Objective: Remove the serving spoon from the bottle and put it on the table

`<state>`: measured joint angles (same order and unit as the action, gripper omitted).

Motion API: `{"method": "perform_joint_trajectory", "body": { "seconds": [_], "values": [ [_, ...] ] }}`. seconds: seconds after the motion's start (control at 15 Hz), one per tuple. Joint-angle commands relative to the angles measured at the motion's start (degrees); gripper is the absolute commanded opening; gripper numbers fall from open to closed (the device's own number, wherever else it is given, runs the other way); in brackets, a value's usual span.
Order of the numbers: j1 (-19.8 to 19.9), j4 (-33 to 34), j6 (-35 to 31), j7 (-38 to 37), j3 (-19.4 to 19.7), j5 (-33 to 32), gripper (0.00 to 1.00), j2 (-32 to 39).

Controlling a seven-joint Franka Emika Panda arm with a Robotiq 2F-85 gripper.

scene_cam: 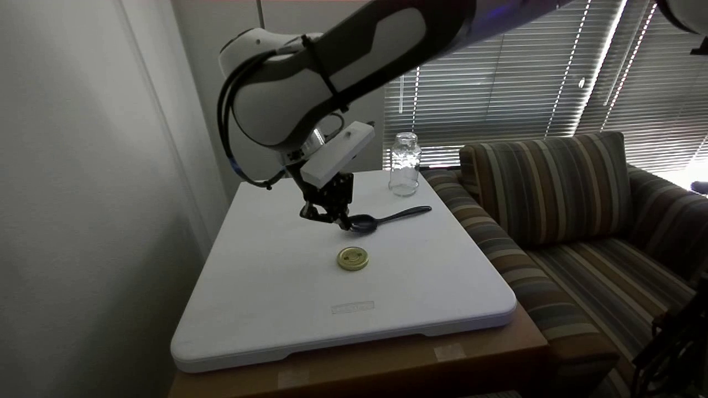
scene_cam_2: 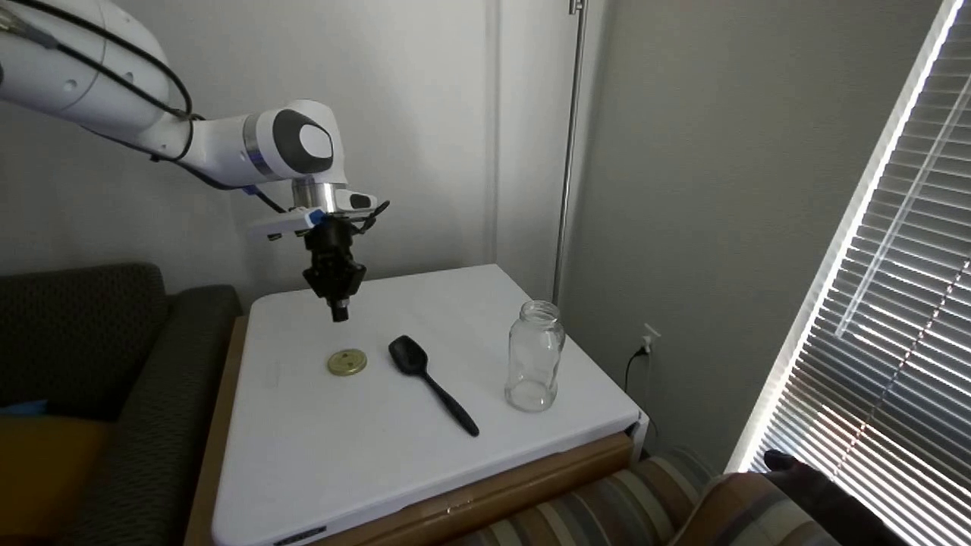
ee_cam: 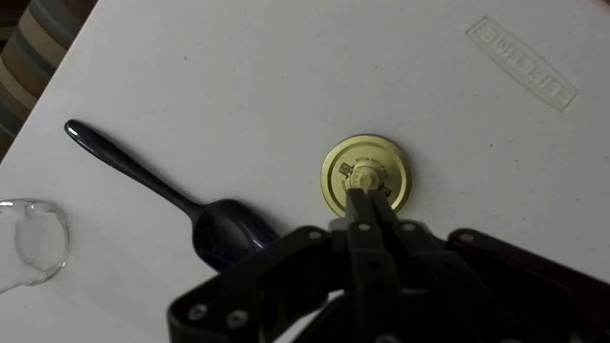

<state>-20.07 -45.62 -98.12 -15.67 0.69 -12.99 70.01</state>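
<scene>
The black serving spoon (scene_cam: 391, 218) lies flat on the white table (scene_cam: 265, 287); it also shows in an exterior view (scene_cam_2: 435, 387) and the wrist view (ee_cam: 143, 174), where my gripper hides part of its bowl. The clear bottle (scene_cam: 405, 166) stands upright near the table's edge, with nothing visible inside; it shows in an exterior view (scene_cam_2: 535, 356) and partly in the wrist view (ee_cam: 40, 243). My gripper (ee_cam: 366, 191) is shut with its fingertips together and nothing between them. Its tips (scene_cam_2: 340, 312) hang above the table, apart from the spoon.
A round gold-green lid (ee_cam: 367, 152) lies on the table, in line with my fingertips in the wrist view; it also shows in both exterior views (scene_cam: 352, 258) (scene_cam_2: 347, 362). A striped sofa (scene_cam: 553, 190) stands beside the table. A wall (scene_cam_2: 425, 152) rises behind it.
</scene>
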Motion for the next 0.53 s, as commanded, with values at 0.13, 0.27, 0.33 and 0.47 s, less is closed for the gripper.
{"method": "perform_joint_trajectory", "body": {
  "seconds": [0.13, 0.27, 0.33, 0.47],
  "values": [
    [0.9, 6.9, 3.7, -1.7, -2.0, 4.9, 0.51, 3.3],
    [1.4, 7.7, 3.2, -2.3, -3.1, 8.0, 0.65, 3.7],
    [1.5, 8.1, 2.8, -2.8, -3.4, 9.1, 0.71, 4.0],
    [1.8, 9.2, 2.1, -3.7, -4.1, 11.5, 0.84, 4.6]
  ]
}}
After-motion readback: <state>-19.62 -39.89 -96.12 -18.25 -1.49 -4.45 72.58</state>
